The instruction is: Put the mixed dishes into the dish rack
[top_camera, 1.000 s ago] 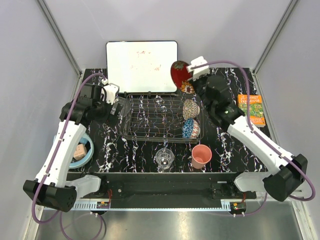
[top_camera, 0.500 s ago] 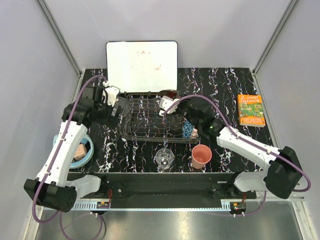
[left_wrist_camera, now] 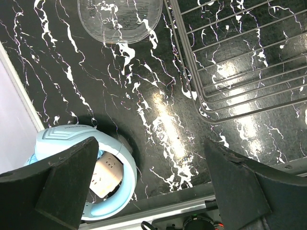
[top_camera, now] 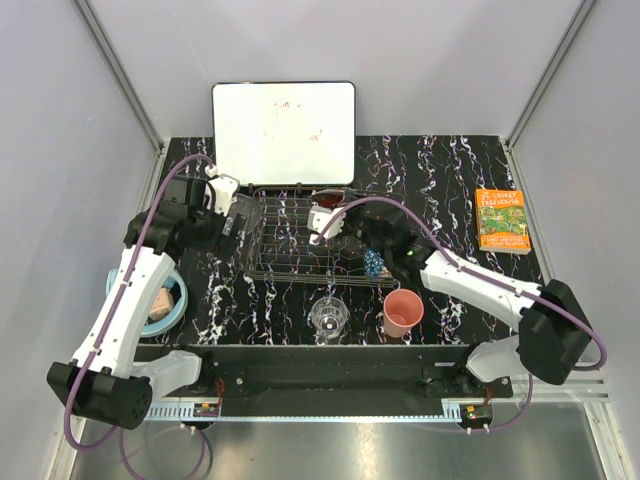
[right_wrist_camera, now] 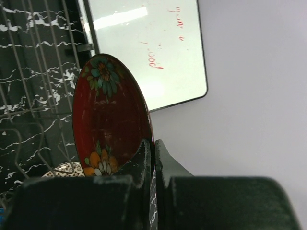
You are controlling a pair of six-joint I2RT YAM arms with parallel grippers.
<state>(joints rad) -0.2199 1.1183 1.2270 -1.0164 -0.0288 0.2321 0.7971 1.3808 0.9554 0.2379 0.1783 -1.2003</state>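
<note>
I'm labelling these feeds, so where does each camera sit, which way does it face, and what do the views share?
Top external: fixed above and behind the bases, looking down on the black marbled table; both arms show whole.
Left wrist: on the left arm, looking down at the light blue headphones; the open left gripper frames it.
Right wrist: on the right arm, facing the white whiteboard; the right gripper pinches the red patterned bowl.
Shared: the thin-wire metal dish rack shows in all three.

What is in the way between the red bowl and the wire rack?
Nothing visible does. The right claw holds the red patterned bowl on edge over the dish rack, with open wires beside it; the blue mosaic bowl sits further right.
</note>
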